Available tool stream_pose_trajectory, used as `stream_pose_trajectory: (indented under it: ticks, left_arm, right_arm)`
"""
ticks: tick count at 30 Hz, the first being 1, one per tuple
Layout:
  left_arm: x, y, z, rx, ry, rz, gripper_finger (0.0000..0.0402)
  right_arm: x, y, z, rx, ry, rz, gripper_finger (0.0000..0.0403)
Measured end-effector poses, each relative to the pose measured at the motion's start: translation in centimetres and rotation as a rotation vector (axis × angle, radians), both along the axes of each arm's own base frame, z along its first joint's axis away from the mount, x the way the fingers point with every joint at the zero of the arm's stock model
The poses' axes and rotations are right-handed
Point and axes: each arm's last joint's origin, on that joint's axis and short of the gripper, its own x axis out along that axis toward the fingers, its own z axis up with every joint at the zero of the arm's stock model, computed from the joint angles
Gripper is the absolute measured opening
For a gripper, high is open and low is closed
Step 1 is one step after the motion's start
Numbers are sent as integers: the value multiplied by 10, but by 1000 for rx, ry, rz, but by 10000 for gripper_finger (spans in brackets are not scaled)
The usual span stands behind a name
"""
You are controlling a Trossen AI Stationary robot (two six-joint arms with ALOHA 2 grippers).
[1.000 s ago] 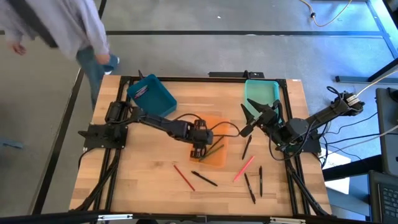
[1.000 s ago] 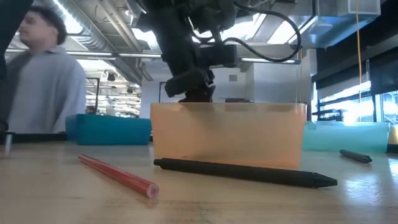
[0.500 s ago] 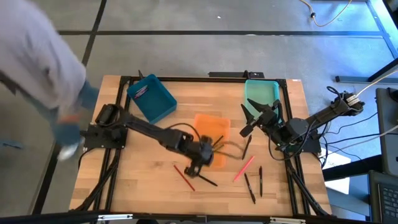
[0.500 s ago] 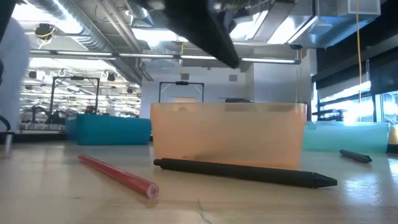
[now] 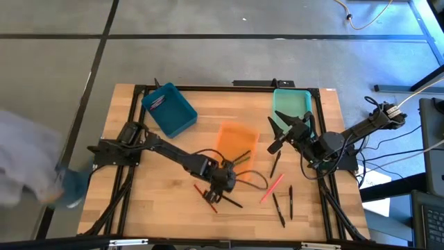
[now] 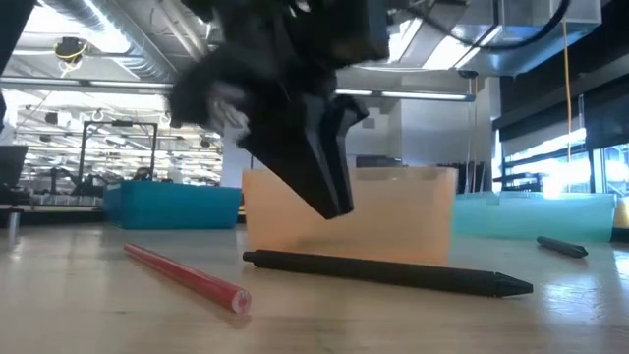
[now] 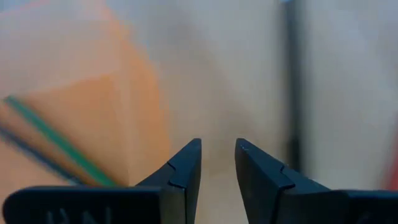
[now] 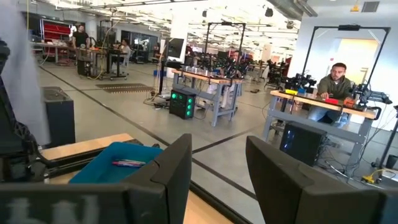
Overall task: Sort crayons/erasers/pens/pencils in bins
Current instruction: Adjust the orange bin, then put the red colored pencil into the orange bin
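My left gripper (image 5: 216,186) (image 7: 217,152) hangs open and empty just above the table, at the near side of the orange bin (image 5: 236,141) (image 6: 393,221). Green and dark sticks (image 5: 240,159) lie in that bin. A red stick (image 5: 206,198) (image 6: 187,278) and a black pen (image 5: 227,201) (image 6: 383,270) lie flat on the wood below the gripper. A pink stick (image 5: 272,187) and three black sticks (image 5: 278,209) lie farther right. My right gripper (image 5: 277,135) (image 8: 217,162) waits raised and open by the mint bin (image 5: 291,104).
The teal-blue bin (image 5: 168,109) stands at the far left with a small thing inside. A black cable (image 5: 253,179) loops over the table beside my left gripper. A blurred person (image 5: 28,173) shows beyond the table's left edge.
My left gripper has swung from over the orange bin toward the table's near edge, sinking a little and rolling, its fingers the same distance apart. The orange bin has shifted slightly. The person beyond the table's far left corner has walked along its left side toward the near end.
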Motion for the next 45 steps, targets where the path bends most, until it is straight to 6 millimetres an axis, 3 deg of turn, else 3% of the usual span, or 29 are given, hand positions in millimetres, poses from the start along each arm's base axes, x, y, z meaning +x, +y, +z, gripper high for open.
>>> stream_pose_trajectory:
  ticks: [10,13,16,19,23,27,32,37,45]
  left_arm:
    - [12,69,-1,110,-15,282,92]
    - [10,78,0,81,12,314,92]
    - [8,64,4,-69,35,244,92]
    - [4,34,7,-219,67,76,92]
    - [-6,-3,4,-167,65,-111,92]
    - [-14,-22,-3,-72,50,-178,92]
    - [-18,-30,-12,-102,11,-161,92]
    - [-25,-25,-26,-105,28,-135,92]
    - [-17,-17,-23,-77,-44,-106,92]
  right_arm:
    - [0,0,-1,-6,11,-1,156]
    - [0,0,-1,-8,14,-1,156]
    - [0,0,-1,-13,22,-2,156]
    - [0,0,-1,-31,40,-5,156]
    - [0,0,-1,-31,41,-6,156]
    - [0,0,-1,-21,30,-4,156]
    - [0,0,-1,-5,12,-1,156]
    - [0,0,-1,-5,13,-2,156]
    - [0,0,-1,-7,15,-2,156]
